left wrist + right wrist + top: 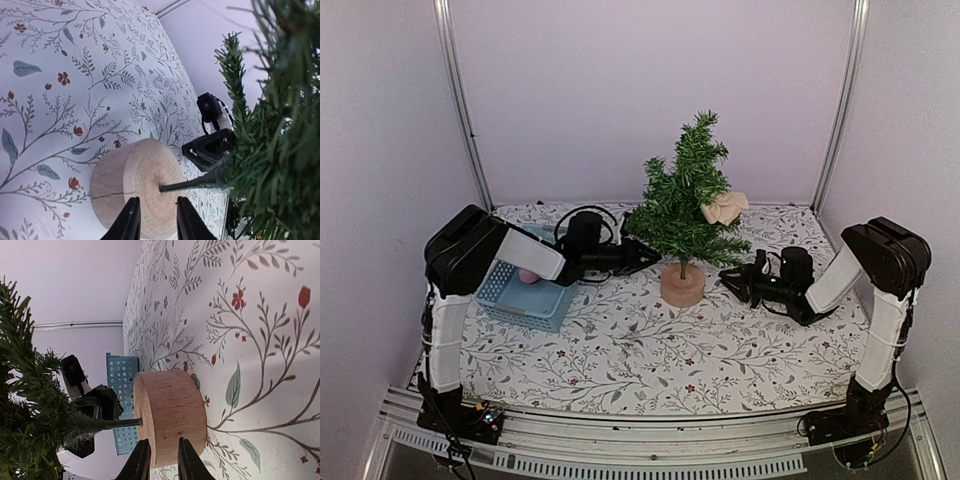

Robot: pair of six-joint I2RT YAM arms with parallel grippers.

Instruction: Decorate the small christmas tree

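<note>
Pale lilac walls point(620, 90) close in a table spread with a floral cloth point(620, 350), white with grey-green sprigs and small red flowers. Near the middle of it the small christmas tree point(682, 205) stands upright on its round wooden base point(682, 287), the thin trunk point(190, 184) rising from the centre of the disc. A cream ornament point(725, 208) sits among the branches on the tree's right side, about halfway up. To the left of the tree, well apart from it, a blue basket point(542, 312) with perforated walls rests on the cloth, and something pink point(528, 274) shows inside it, partly hidden by the arm above. The left gripper point(648, 255) reaches in from the basket side and points at the lower branches. In its own wrist view its fingers point(131, 222) stand a little apart with nothing between them, the wooden base just beyond the tips (whether they touch it cannot be told). The right gripper point(728, 280) lies low on the opposite side, near the base. Its fingers point(141, 460) are likewise slightly parted and hold nothing.
</note>
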